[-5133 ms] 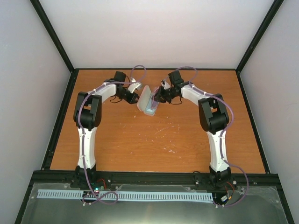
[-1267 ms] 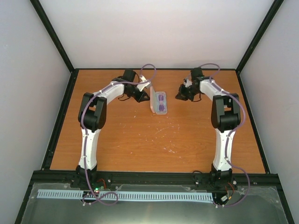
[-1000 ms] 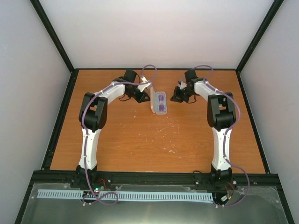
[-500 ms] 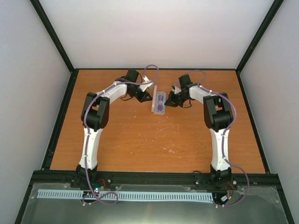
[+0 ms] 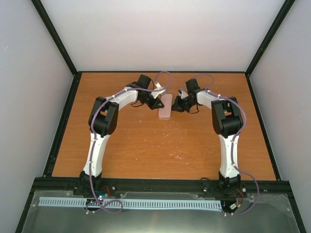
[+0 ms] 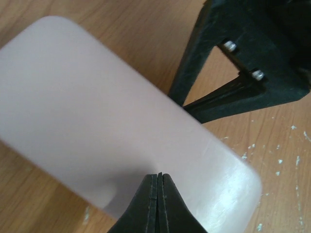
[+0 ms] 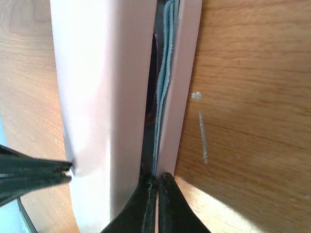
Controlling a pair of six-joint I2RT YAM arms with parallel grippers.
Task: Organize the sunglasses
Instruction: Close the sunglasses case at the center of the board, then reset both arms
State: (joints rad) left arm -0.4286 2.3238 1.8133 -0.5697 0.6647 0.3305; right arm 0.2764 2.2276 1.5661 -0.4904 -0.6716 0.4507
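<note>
The pink oblong case [image 5: 165, 108] lies at the table's far middle, its lid almost down. In the right wrist view the lid [image 7: 97, 87] stands a narrow gap off the lower shell [image 7: 187, 73]. The light blue cloth's edge [image 7: 165, 73] shows in that gap. The sunglasses are hidden inside, with only a dark reddish sliver [image 7: 154, 114] showing. My left gripper [image 5: 160, 97] is shut and empty, its tips [image 6: 159, 175] pressed on the lid [image 6: 97, 121]. My right gripper [image 5: 177, 106] is shut on the lower shell's rim [image 7: 157, 177].
The wooden table [image 5: 160, 145] has white scuff marks in its middle. Black frame rails run along its edges, with grey walls behind. The two grippers face each other across the case, a few centimetres apart.
The case's lid has swung down over the sunglasses and cloth. My left gripper has moved right with the lid. My right gripper has come left to the case's rim.
</note>
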